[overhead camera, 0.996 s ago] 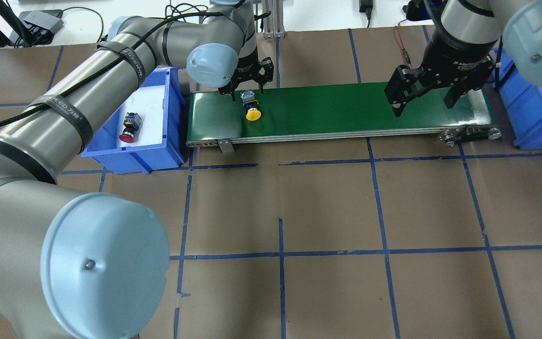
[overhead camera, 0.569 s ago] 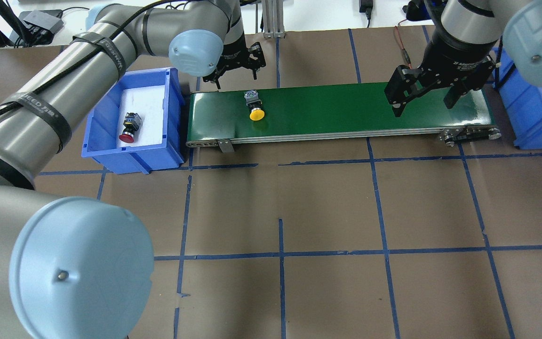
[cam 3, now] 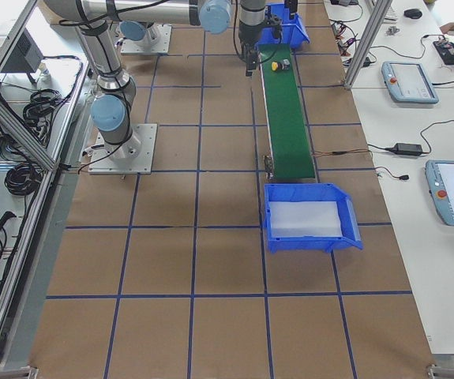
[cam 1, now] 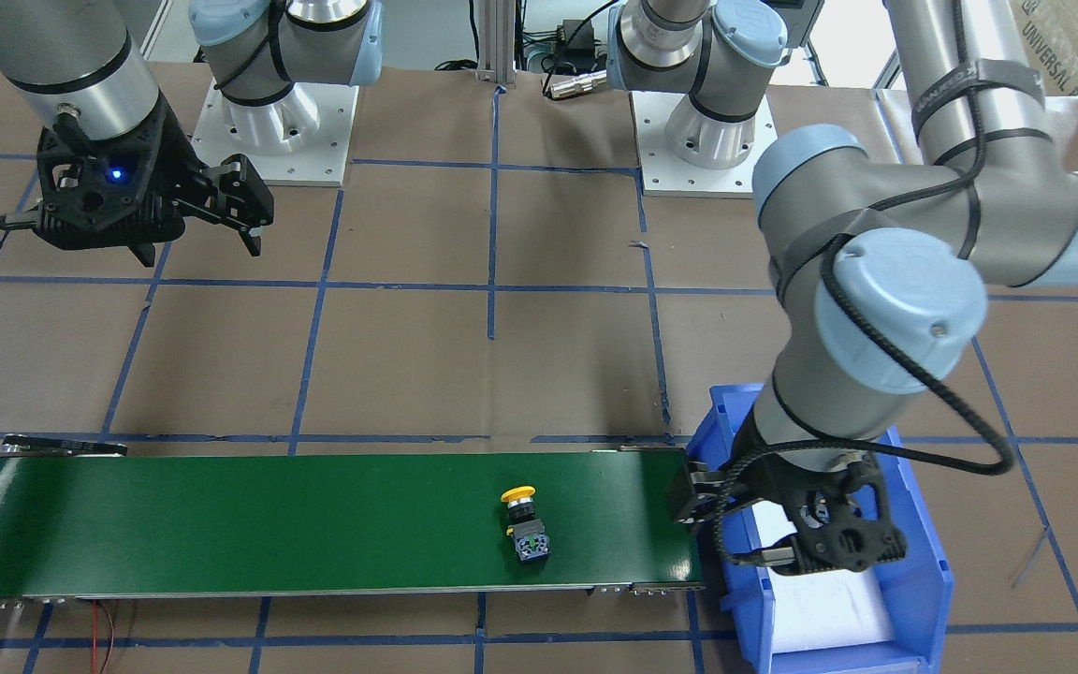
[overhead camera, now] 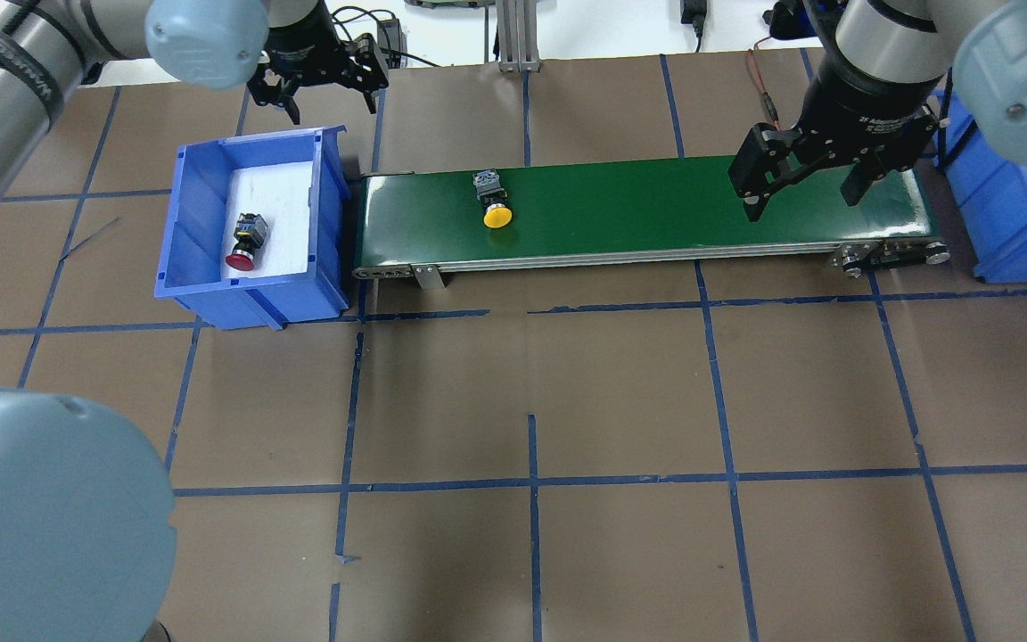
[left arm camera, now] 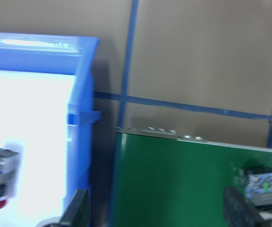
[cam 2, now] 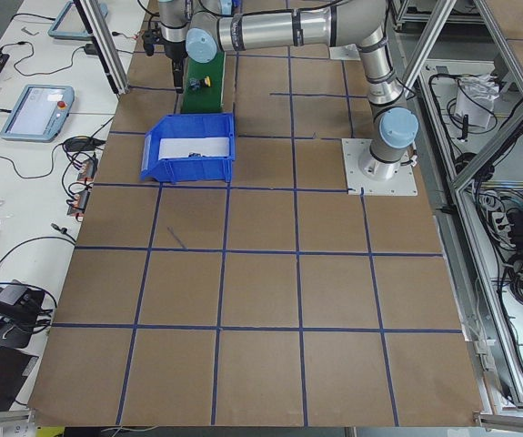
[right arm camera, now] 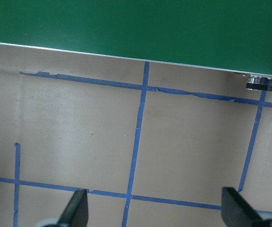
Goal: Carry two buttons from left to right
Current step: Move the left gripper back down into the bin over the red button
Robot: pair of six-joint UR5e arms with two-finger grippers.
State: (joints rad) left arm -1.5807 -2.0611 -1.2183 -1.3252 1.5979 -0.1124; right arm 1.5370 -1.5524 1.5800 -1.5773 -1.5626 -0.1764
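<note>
Since a second ago the left gripper (overhead camera: pixel 328 89) has pulled away from the green conveyor belt (overhead camera: pixel 638 205) and now hangs above the gap between the left blue bin (overhead camera: pixel 246 290) and the belt, while the yellow button (overhead camera: pixel 494 205) has shifted a little further rightward along the belt. The left gripper's jaws are spread apart and hold nothing; its wrist view shows both fingertips (left arm camera: pixel 76 213) wide of each other, with the bin wall and the belt's end below them. The yellow button lies on its side on the belt's left part, its cap toward the robot and its grey-black block toward the far edge. The red button (overhead camera: pixel 244 242) lies on the white liner inside the left bin, near the bin's front wall, its cap also toward the robot. The right gripper (overhead camera: pixel 801 201) hangs over the bare table on the robot's side of the belt, its jaws wide and empty, and has not moved. A second blue bin (overhead camera: pixel 1013 223) stands just past the right end of the belt on the brown table (overhead camera: pixel 620 401).
</note>
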